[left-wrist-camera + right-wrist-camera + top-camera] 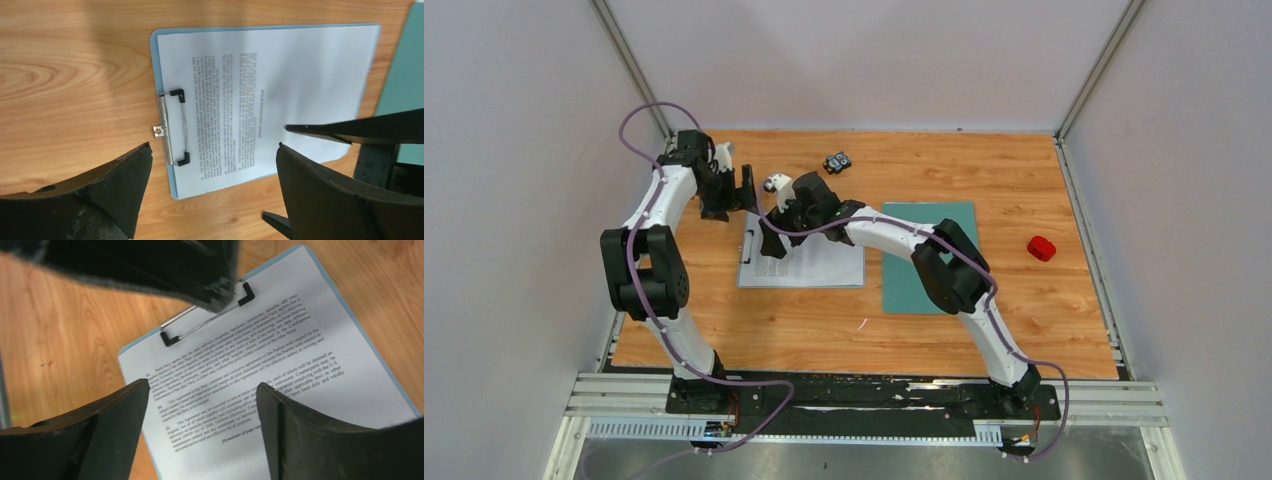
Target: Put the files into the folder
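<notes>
The files [809,262] are white printed sheets lying under the metal clip [170,127] of a pale blue clipboard [155,55] at the table's middle left. The teal folder [924,262] lies closed and flat just right of it, partly under my right arm; its edge shows in the left wrist view [402,75]. My left gripper [744,192] is open and empty, hovering above the clipboard's clip end [212,150]. My right gripper [772,236] is open and empty, just above the sheets [280,355] near the clip [202,390].
A red object [1041,248] sits at the right. A small blue-and-black toy [837,162] lies at the back. My two grippers are close together over the clipboard.
</notes>
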### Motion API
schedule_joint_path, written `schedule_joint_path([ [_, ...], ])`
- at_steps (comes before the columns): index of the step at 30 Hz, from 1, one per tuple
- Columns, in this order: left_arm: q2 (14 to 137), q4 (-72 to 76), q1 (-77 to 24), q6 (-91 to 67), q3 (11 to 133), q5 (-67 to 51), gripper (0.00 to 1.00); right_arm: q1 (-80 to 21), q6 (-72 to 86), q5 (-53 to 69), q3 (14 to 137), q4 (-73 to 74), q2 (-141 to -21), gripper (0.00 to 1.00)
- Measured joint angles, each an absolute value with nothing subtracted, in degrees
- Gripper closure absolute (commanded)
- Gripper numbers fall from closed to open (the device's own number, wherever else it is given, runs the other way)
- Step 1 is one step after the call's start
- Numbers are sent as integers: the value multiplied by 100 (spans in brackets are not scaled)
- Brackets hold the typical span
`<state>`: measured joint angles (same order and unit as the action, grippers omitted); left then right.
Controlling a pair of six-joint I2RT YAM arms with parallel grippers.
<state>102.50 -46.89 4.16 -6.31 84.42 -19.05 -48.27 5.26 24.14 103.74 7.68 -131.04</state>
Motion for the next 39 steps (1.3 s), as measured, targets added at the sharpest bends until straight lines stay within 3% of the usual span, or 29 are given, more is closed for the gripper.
schedule_joint_path([
  [6, 9413, -4650, 318, -725, 8582, -2292, 0, -4633, 725, 2003, 9083, 1240, -10958, 1],
  [13, 8331, -4058, -263, -880, 8211, -3026, 0, -4534, 692, 97, 8877, 2268, -8659, 1],
  [17, 7395, -2897, -687, -1374, 7205, -3625, 0, -4547, 779, -838, 8724, 2768, -7988, 1],
  [24, 6335, -1339, -893, -2185, 5874, -4499, 0, -4547, 1264, -1341, 7264, 3148, -6600, 1],
  [32, 5087, -1140, -902, -2222, 4864, -4150, 0, -4552, 1664, -1887, 5850, 3282, -4882, 1],
  [39, 4991, -1157, -902, -2222, 4842, -4045, 0, -4552, 1951, -2300, 5378, 3404, -4056, 1],
])
